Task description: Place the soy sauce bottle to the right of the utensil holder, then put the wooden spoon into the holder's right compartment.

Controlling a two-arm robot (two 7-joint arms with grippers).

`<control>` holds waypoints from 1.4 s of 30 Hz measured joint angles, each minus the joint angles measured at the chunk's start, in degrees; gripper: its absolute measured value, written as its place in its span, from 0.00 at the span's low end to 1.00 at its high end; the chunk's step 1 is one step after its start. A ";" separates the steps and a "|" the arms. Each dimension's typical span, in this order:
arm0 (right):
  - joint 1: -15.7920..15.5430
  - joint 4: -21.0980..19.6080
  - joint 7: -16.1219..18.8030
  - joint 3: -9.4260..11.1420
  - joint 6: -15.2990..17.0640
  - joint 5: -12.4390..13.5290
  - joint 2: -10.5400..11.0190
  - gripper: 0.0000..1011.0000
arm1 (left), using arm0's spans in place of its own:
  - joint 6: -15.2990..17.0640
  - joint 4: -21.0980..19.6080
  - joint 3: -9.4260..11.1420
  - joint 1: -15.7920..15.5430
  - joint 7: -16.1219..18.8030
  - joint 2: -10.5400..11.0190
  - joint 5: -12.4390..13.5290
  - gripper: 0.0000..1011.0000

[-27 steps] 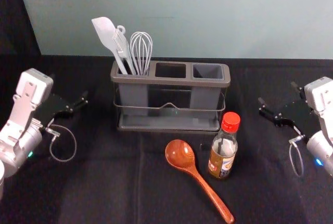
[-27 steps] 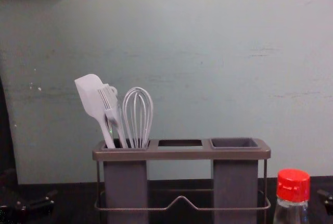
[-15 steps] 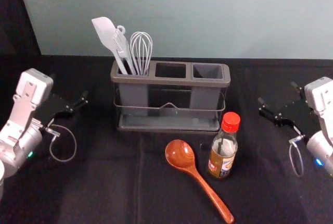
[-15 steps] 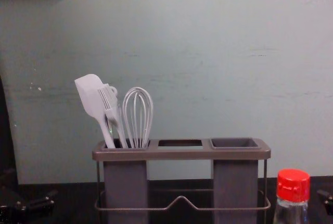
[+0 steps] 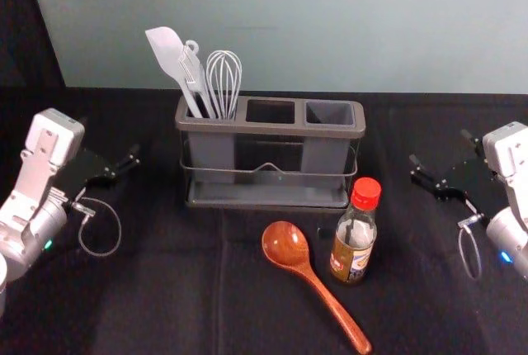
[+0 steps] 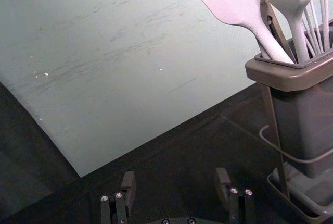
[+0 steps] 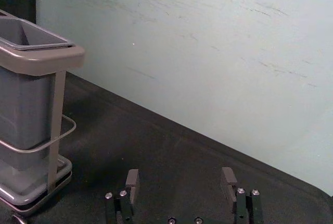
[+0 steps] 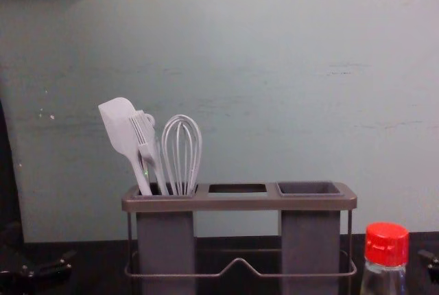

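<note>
My right gripper (image 5: 440, 146) is at the right side of the worktop (image 5: 165, 297), its two fingers apart and with nothing between them. The soy sauce bottle (image 5: 353, 243) stands upright to the left of this gripper and nearer to my body, just in front of the right end of the utensil holder (image 5: 272, 128). My left gripper (image 6: 176, 174) is idle on the other side of the holder, with its fingers also apart; from there the bottle is much farther, so I judge that the right arm is the proper one.

The task is at its beginning, I think, and the bottle comes first. My right gripper must go leftward and back toward my body, then close around the standing bottle from its right side. Because its long axis is vertical, the two fingers should pass on both sides of the body, below the red cap; a push too high could tip it over. The place for it lies between the holder's right end and where this gripper is now.

The wooden spoon (image 5: 285, 243) lies beyond the bottle from my right gripper, with the handle slanting toward my body and to the right. The closing fingers should not knock it. The right compartment (image 5: 329, 113) is free to receive it.
</note>
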 joint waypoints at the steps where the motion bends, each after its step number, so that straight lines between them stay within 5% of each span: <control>1: 0.00 0.00 0.00 0.00 0.00 0.00 0.00 0.99 | 0.00 0.00 0.00 0.00 0.00 0.00 0.00 0.99; 14: -5.04 -5.97 1.10 3.22 -2.43 0.34 1.87 0.99 | 0.00 0.00 0.00 0.00 0.00 0.00 0.00 0.99; 31: -20.71 -24.98 8.15 13.43 -7.08 14.27 6.29 0.99 | 0.00 0.00 0.01 0.00 0.00 0.00 0.00 0.99; 42: -22.58 -29.67 14.71 12.85 -4.06 19.05 6.81 0.99 | 0.00 0.00 0.00 0.00 0.00 0.00 0.00 0.99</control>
